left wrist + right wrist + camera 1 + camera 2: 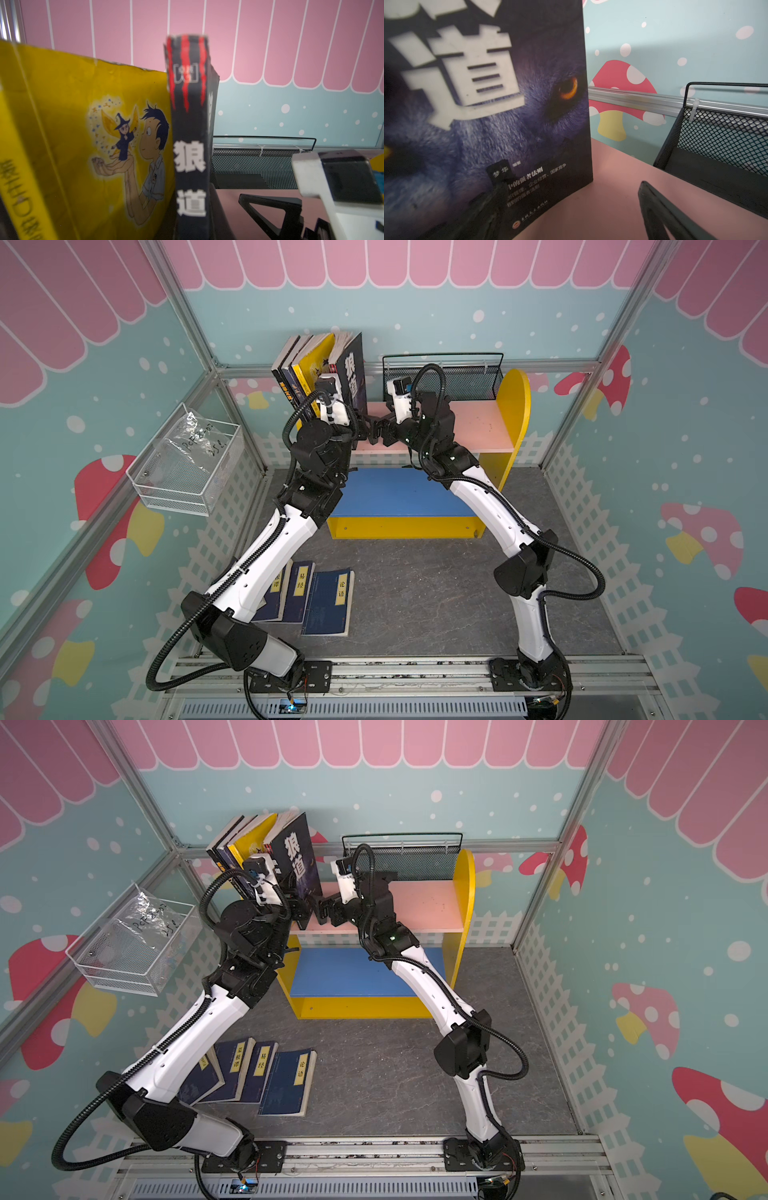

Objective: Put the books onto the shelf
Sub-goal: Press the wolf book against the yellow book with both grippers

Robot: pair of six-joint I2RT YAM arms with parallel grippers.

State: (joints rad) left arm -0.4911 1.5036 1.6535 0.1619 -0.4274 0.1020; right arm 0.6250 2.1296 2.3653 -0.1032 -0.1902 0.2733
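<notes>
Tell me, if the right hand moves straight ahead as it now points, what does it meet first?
Most likely the black wolf-cover book standing on the pink upper board: the open right hand points at its cover from close by. Depth is unclear.

Pink board (pixel 482 427) free btwn upright books (pixel 316 364) & yellow side (pixel 515 406); mesh basket (pixel 465 381) blocks rear.

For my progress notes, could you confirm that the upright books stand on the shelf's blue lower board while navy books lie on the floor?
Not quite: the upright books stand on the pink upper board, not the blue lower board, as both top views show. The navy books do lie on the floor.
</notes>
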